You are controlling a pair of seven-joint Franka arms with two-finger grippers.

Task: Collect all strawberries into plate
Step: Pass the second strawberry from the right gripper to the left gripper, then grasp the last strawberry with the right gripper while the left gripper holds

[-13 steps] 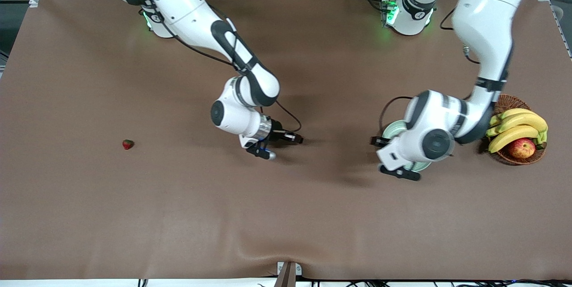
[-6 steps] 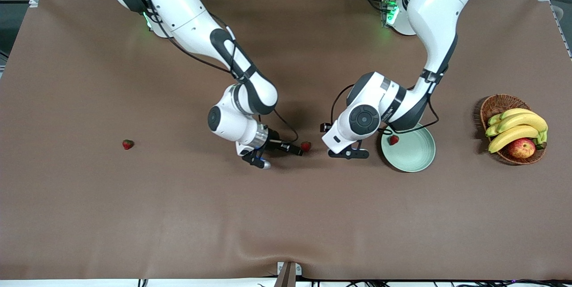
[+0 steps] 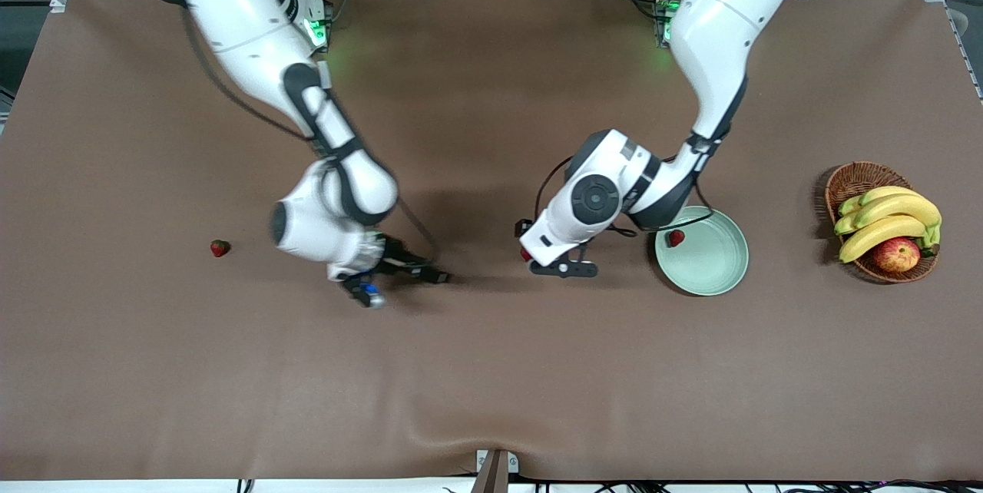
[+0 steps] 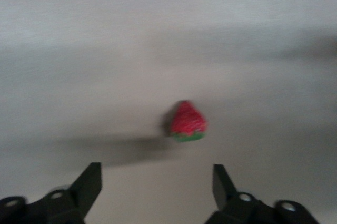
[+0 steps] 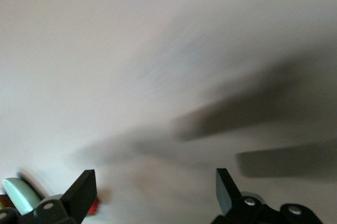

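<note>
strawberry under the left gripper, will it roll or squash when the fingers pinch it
The strawberry lies on its side and looks cone-shaped, so a nudge would probably swing it in a curve rather than roll it straight. It looks tiny between the open left gripper fingers, so likely light. If real, a hard squeeze may bruise it.

White arms (image 3: 253,24); black fingers (image 4: 87,184)

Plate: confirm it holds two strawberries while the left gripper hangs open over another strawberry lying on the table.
Not quite. The plate holds a lone strawberry, not two; the front view shows it lying just inside the rim. The rest stands: the left gripper hangs open over the table strawberry, as the left wrist view shows.
</note>
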